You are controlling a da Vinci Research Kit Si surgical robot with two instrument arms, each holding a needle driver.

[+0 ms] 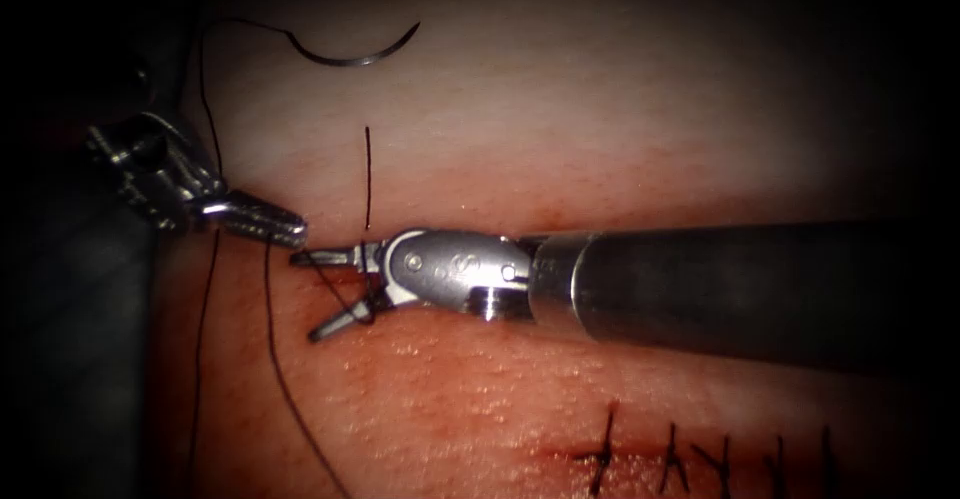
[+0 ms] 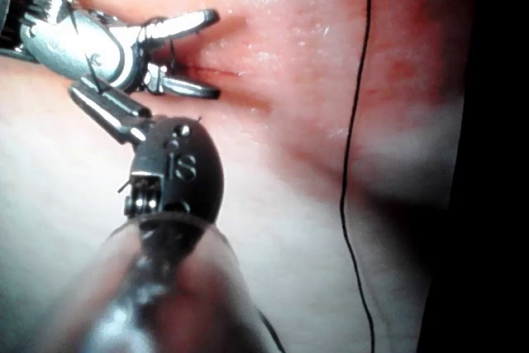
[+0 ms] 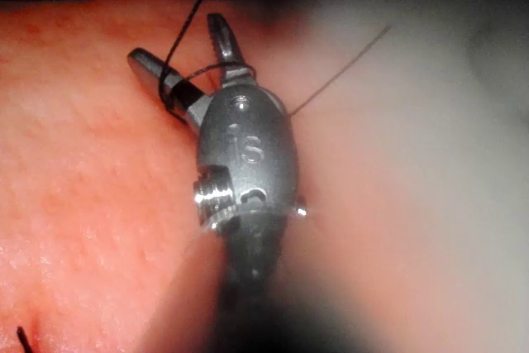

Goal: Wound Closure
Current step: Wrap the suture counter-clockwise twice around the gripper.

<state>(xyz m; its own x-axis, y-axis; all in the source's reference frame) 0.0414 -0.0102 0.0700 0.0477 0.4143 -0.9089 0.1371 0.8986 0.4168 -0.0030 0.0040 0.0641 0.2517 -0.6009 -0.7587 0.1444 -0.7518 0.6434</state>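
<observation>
Reddened tissue (image 1: 480, 399) under both tools; needle (image 1: 350, 54) lies free on top, well away. My right tool (image 1: 325, 294) gapes wide with thread (image 1: 275, 359) looped around its jaws, gripping nothing. Left tool (image 1: 265, 219) looks clenched, seemingly on thread.

Surgical practice bench — sutured tissue (image 1: 560, 109) (pork belly), wristed tool (image 1: 325, 294).
</observation>
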